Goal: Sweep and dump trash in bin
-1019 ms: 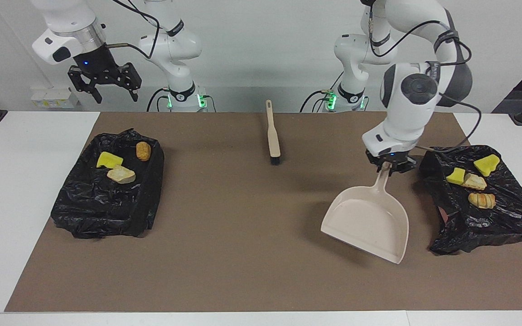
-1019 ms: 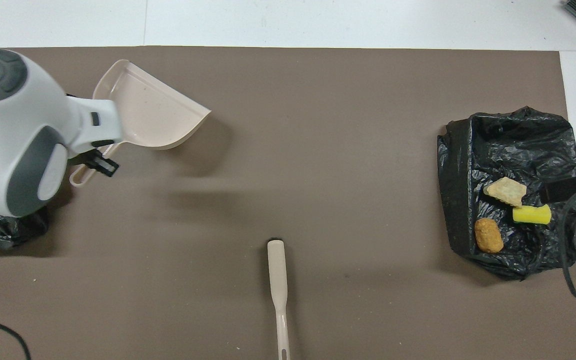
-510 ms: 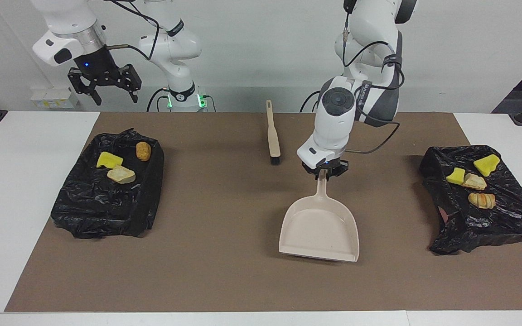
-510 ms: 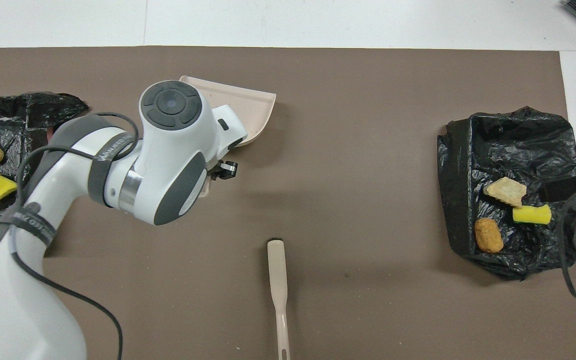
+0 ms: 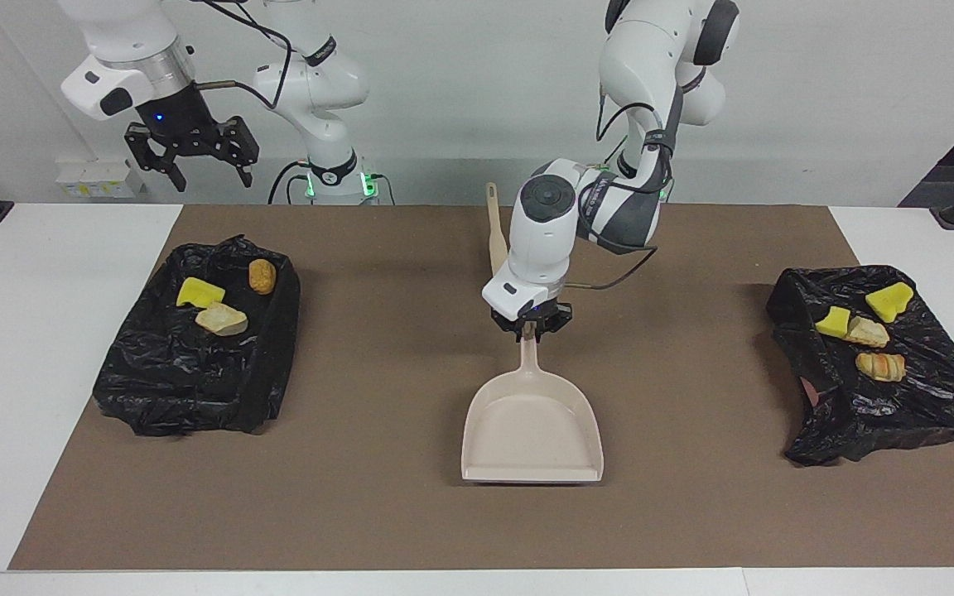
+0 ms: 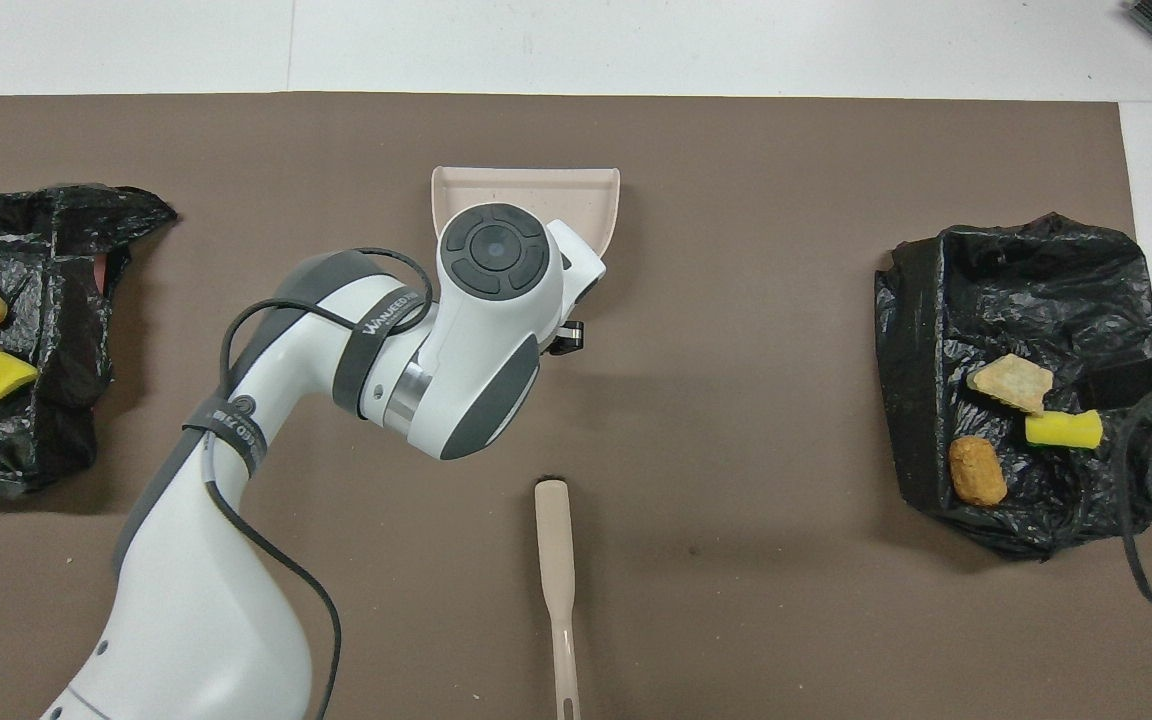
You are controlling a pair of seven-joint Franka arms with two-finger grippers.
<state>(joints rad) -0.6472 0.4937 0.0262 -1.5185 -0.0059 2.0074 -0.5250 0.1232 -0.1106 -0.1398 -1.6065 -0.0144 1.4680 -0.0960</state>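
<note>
My left gripper is shut on the handle of an empty beige dustpan, held low over the middle of the mat with its lip pointing away from the robots. In the overhead view the arm covers most of the dustpan. Three trash scraps lie in the black bag-lined bin at the right arm's end. Several more scraps lie on the black bag at the left arm's end. My right gripper is open and empty, waiting high above the table's edge by its bin.
A beige brush lies on the brown mat nearer to the robots than the dustpan, bristle end toward it. My left arm partly hides the brush in the facing view. A cable hangs from the left arm's wrist.
My left arm has carried the dustpan from beside the bag at its end to the middle of the mat, turning its lip away from the robots. The right arm has barely moved.
</note>
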